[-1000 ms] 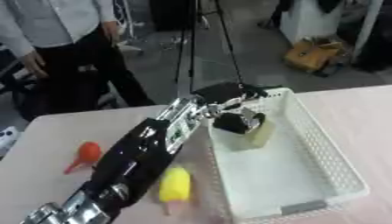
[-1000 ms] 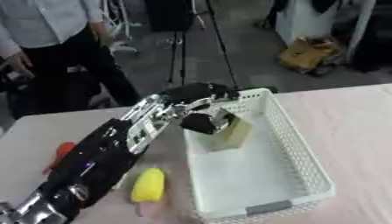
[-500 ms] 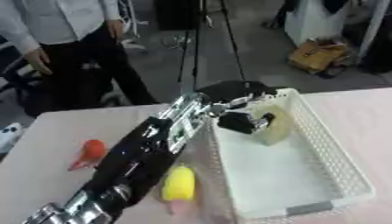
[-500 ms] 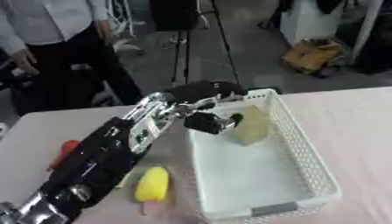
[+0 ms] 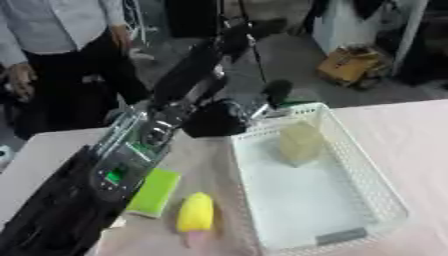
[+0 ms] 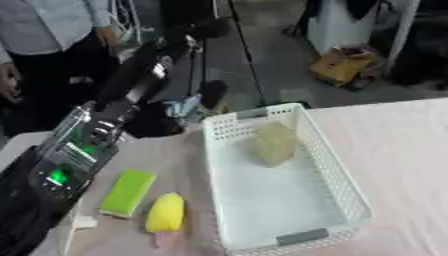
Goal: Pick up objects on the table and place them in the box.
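A pale yellowish block (image 5: 300,142) is seen lying inside the white plastic lattice box (image 5: 367,176), while the left hand (image 5: 229,114) is held outside its rim, its fingers too blurred to judge.

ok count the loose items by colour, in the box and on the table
pale yellow block in box: 1
green block on table: 1
yellow item on table: 1
white item on table: 1
total in view: 4

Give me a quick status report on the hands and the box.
Left hand up by the box's far-left corner, fingers unclear. Right hand unseen. Pale yellow block inside white box. Green block and yellow object remain on table.
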Motion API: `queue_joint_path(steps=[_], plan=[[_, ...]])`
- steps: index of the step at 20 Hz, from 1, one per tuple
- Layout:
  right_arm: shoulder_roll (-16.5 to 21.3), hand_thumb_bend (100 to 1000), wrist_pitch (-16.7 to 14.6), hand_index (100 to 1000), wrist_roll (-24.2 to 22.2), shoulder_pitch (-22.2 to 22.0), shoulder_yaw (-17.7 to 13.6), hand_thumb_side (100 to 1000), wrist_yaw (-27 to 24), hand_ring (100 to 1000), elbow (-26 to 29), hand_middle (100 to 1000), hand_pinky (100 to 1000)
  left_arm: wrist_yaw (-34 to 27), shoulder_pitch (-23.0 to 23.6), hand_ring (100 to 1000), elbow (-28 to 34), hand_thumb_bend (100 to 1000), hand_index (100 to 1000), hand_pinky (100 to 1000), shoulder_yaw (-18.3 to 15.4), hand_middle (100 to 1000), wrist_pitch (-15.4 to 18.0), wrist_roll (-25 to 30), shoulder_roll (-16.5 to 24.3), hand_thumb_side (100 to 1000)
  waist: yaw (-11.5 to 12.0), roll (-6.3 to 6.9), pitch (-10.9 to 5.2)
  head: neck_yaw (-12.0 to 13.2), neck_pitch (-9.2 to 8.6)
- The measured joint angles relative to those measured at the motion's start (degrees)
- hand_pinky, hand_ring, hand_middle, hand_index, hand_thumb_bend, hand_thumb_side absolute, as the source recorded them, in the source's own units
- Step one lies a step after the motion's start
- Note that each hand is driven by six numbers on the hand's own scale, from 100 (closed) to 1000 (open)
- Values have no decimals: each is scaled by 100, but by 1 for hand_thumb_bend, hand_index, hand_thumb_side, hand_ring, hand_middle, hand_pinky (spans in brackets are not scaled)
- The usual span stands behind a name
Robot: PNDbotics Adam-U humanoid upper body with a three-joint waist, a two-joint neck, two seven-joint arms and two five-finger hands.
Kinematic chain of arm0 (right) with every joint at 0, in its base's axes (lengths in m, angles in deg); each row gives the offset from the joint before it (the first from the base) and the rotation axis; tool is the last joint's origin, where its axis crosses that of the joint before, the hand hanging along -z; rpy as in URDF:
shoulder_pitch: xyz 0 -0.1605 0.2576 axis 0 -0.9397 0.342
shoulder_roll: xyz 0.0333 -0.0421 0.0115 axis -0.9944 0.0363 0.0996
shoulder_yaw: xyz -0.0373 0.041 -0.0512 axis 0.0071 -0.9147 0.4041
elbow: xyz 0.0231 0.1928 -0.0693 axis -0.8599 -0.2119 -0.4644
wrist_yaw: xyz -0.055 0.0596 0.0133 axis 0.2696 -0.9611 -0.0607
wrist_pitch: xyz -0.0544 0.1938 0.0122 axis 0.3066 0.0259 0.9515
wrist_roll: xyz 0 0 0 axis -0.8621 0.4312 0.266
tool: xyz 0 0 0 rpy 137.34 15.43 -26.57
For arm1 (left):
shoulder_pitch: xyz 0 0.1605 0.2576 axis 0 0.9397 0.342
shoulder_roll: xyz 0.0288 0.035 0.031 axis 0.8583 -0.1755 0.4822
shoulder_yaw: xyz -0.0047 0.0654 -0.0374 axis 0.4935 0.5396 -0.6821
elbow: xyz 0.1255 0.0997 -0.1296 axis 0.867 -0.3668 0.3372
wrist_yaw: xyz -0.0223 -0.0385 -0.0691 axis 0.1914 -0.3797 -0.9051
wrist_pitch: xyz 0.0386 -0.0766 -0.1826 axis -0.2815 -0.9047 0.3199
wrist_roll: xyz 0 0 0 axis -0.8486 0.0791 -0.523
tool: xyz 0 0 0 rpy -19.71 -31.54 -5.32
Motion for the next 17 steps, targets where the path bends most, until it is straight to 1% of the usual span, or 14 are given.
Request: queue_joint_path(steps=[3,6,7,10,11,12,13,16,17], plan=[[0,100,7,595,10,0,0,1000,10,825,0,674,823,-527,197,892,493,363,1000,958,-66,866,43,-80,110,961,10,-17,0,-68,-4],[0,100,9,595,30,2,-4,1000,12,825,0,674,823,-1186,572,892,901,366,1000,958,-138,866,137,-44,113,959,65,-45,4,-137,-56],[0,100,7,595,34,2,-5,1000,12,825,0,674,823,-1389,633,887,984,405,995,968,-180,852,174,-8,113,928,70,-59,4,-153,-61],[0,100,-2,595,46,11,-18,1000,12,825,0,674,823,-2022,962,884,1106,411,990,977,-332,847,400,131,-63,925,122,-80,12,-211,-153],[0,100,-2,594,48,16,-21,1000,12,824,0,673,822,-2250,1056,871,1112,443,998,973,-379,828,476,188,-141,902,128,-93,18,-229,-173],[-1,100,0,594,52,16,-28,1000,12,824,0,673,822,-2501,1150,871,1114,443,998,973,-419,828,544,246,-224,902,130,-109,23,-247,-196],[-1,100,3,594,57,16,-35,1000,12,824,0,672,822,-2768,1242,860,1114,480,987,955,-457,811,605,303,-303,877,139,-122,24,-270,-207],[-2,100,6,593,87,16,-43,1000,12,824,0,672,822,-3732,1475,855,1118,491,978,946,-600,804,735,433,-513,875,183,-131,26,-348,-208],[-2,100,4,593,96,16,-50,1000,12,823,0,670,821,-4025,1525,836,1119,474,956,917,-651,779,758,483,-546,895,193,-131,27,-373,-208]])
